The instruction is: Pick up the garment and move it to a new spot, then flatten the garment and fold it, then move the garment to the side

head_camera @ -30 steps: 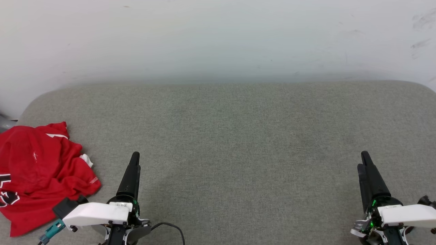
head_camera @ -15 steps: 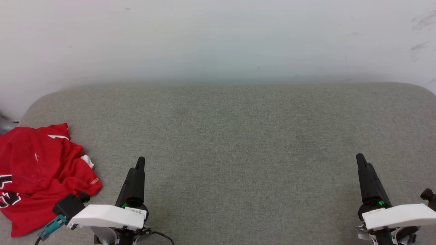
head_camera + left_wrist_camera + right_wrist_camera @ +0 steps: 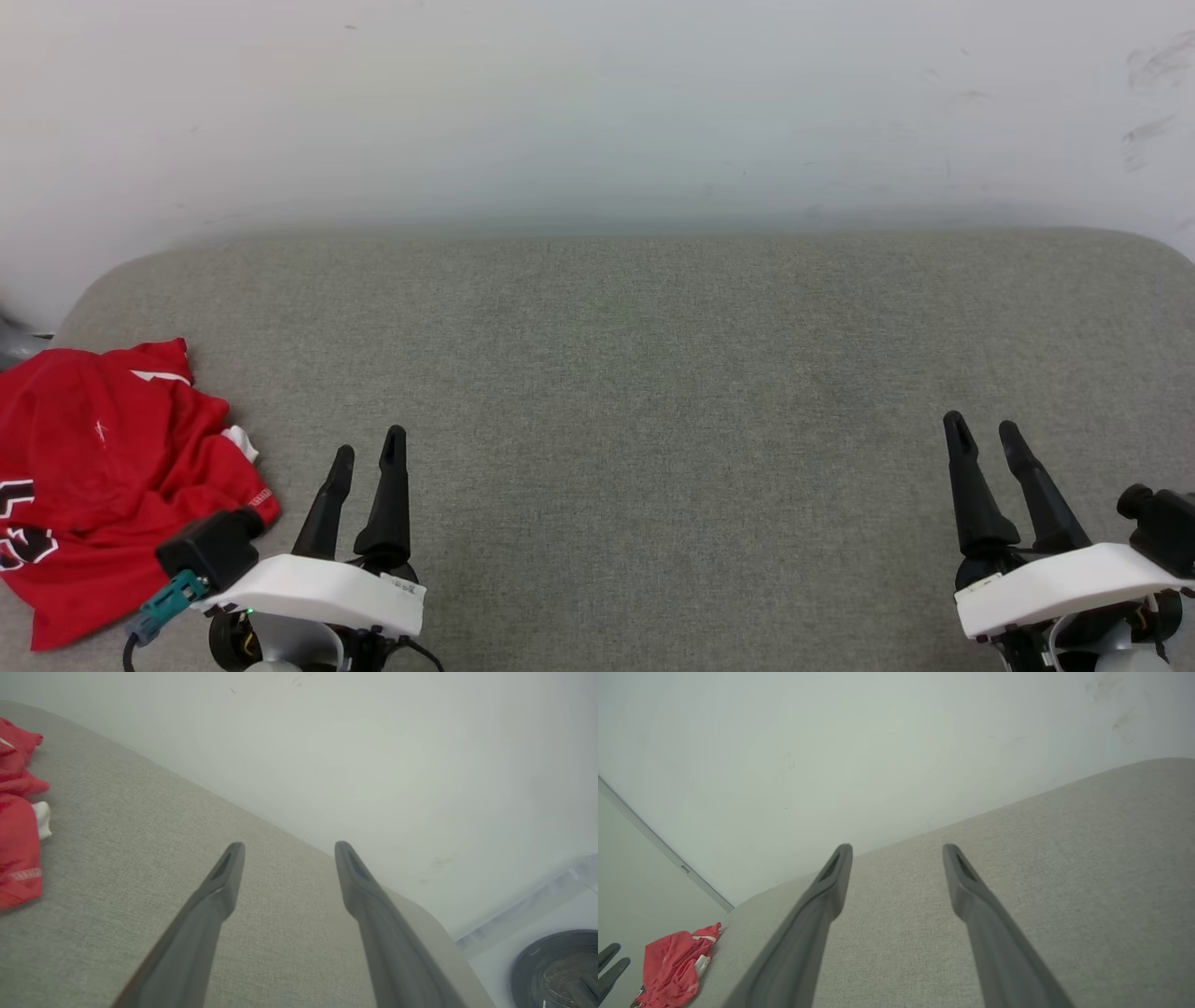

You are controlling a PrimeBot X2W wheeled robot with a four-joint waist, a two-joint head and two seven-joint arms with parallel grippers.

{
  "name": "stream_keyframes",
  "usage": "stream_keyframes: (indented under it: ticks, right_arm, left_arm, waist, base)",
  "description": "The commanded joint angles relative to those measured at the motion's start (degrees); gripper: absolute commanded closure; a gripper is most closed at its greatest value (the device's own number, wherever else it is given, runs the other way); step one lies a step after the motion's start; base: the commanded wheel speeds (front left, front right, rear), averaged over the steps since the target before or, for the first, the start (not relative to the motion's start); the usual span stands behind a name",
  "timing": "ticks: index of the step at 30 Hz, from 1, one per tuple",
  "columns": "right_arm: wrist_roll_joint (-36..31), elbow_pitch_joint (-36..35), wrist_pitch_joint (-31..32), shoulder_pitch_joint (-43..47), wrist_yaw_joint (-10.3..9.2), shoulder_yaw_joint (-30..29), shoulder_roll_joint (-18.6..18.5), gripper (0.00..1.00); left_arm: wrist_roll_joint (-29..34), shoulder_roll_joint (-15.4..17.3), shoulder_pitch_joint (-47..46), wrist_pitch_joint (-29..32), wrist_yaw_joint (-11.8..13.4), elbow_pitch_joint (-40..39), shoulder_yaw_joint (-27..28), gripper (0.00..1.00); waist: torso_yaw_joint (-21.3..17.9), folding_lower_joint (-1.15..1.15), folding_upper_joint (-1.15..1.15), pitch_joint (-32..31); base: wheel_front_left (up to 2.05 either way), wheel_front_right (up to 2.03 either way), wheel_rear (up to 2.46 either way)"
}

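Fabric, grey and woven, covers the tabletop point(image 3: 653, 373), which has rounded corners and backs onto a pale wall point(image 3: 597, 112) with a few dark scuffs at its right. The garment point(image 3: 112, 485) lies crumpled in a heap at the robot's far left, near the front corner of the tabletop and partly cut off by the edge of the head view. It is mostly red, with a scrap of white point(image 3: 241, 441) poking out on the side towards the middle and part of a black-and-white graphic point(image 3: 23, 541) on the outer side.

The left claw point(image 3: 369, 446) is held raised at the front, just beside the heap but not touching it, its two dark fingers apart with nothing between them. From its wrist view the gap frames bare grey fabric, the red cloth off to the left.

The right claw point(image 3: 980, 427) is well apart from the garment, over at the front right. Its fingers are spread too and hold nothing. In its own wrist view the garment point(image 3: 675, 966) shows small at the far end of the tabletop.

A black block point(image 3: 210, 546) with a teal plug point(image 3: 168, 597) sticks out from the left wrist, over the garment's near edge.
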Motion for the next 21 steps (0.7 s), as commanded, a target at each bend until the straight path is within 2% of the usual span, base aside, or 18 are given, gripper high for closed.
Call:
stream_keyframes:
  ticks: [1, 10, 21]
  right_arm:
    - [-2.2, -1.1, 0.0, -0.8, 0.0, 0.0, 0.1, 0.0]
    - [-10.1, -2.2, 0.8, -0.4, 0.0, -0.9, 0.4, 0.0]
    - [-18.0, -3.1, 0.1, 0.0, 0.0, -1.4, 1.2, 0.0]
  left_arm:
    - [2.7, 0.0, -0.2, -0.5, 0.5, -1.0, -0.2, 0.0]
    - [13.0, 1.3, 0.0, -1.9, 2.4, -1.4, -1.4, 0.0]
    - [20.6, 2.7, -0.4, -3.5, 4.2, 0.1, -3.2, 0.0]
  waist:
    - [0.0, 0.0, 0.0, 0.0]
    - [0.1, 0.0, 0.0, 0.0]
    - [0.1, 0.0, 0.0, 0.0]
  base:
    - [0.0, 0.0, 0.0]
    - [0.0, 0.0, 0.0]
    - [0.0, 0.0, 0.0]
